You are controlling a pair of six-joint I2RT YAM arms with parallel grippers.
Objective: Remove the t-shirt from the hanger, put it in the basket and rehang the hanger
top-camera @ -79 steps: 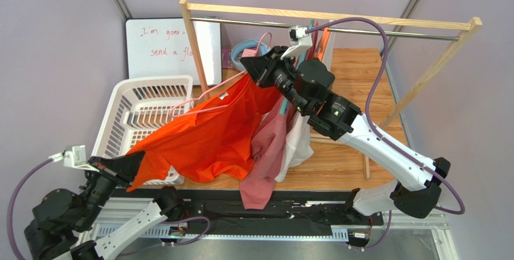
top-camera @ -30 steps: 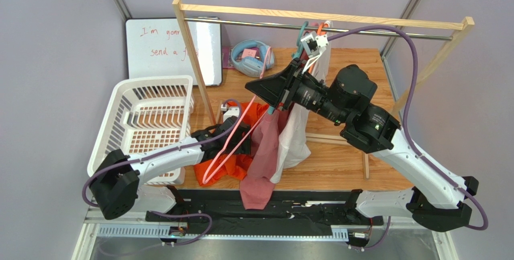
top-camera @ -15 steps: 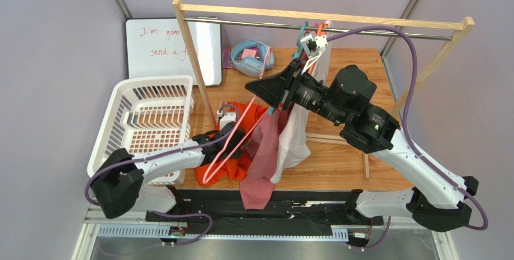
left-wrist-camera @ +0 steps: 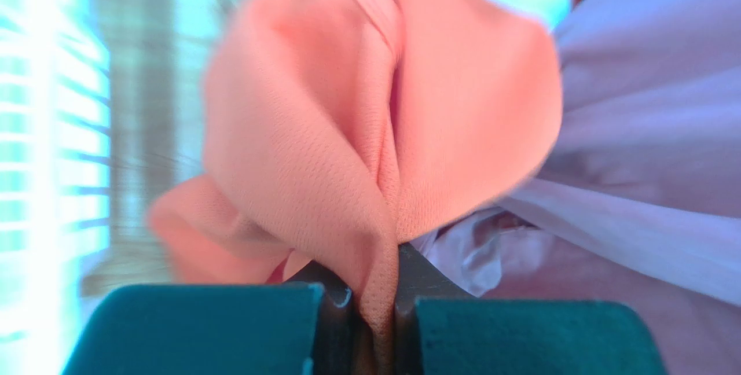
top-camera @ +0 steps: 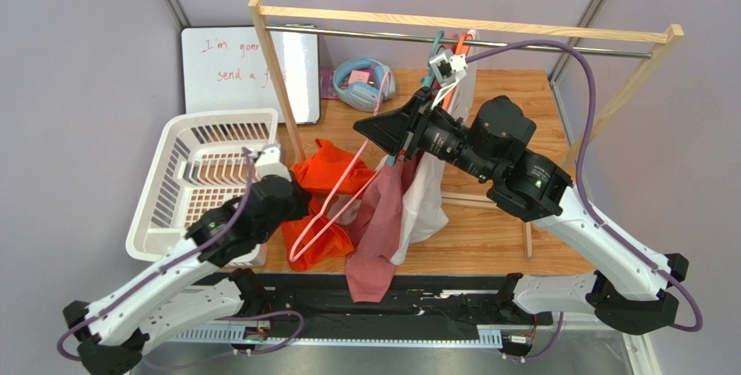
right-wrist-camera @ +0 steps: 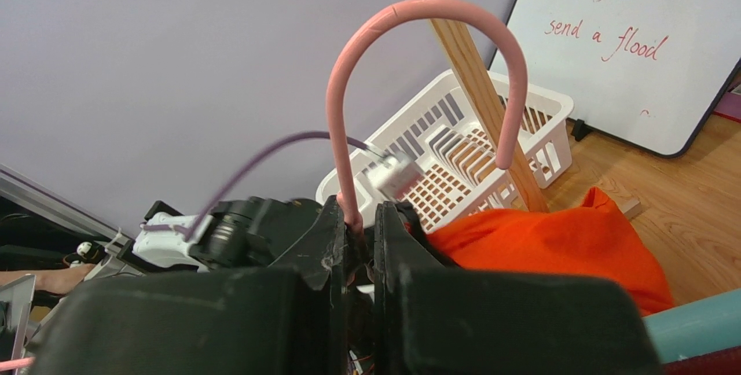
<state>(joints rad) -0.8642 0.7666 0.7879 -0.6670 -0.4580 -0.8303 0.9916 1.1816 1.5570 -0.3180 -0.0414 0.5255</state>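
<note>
Grips a fold of the orange t-shirt (top-camera: 323,173) with the left fingers (left-wrist-camera: 341,305), shut narrow on the cloth and squeezing it between the two pads in the left wrist view. Holds the shirt bunched up, just beside the right side of the white basket (top-camera: 178,175) and near the post of the wooden rack (top-camera: 277,71). Clamps the pink hanger (right-wrist-camera: 423,6) with the right fingers (right-wrist-camera: 387,240), closed on the shank just under the hook, high over the bench (top-camera: 522,97). Keeps the hanger sloping down to the left, across the front of the orange cloth. Cannot tell from these views about the shirt being on or off the wire. Leaves a pink garment (top-camera: 370,253) and a white garment (top-camera: 430,206) hanging just right of the t-shirt, under the right arm. Shows a whiteboard (top-camera: 226,71) with red writing behind the basket.
</note>
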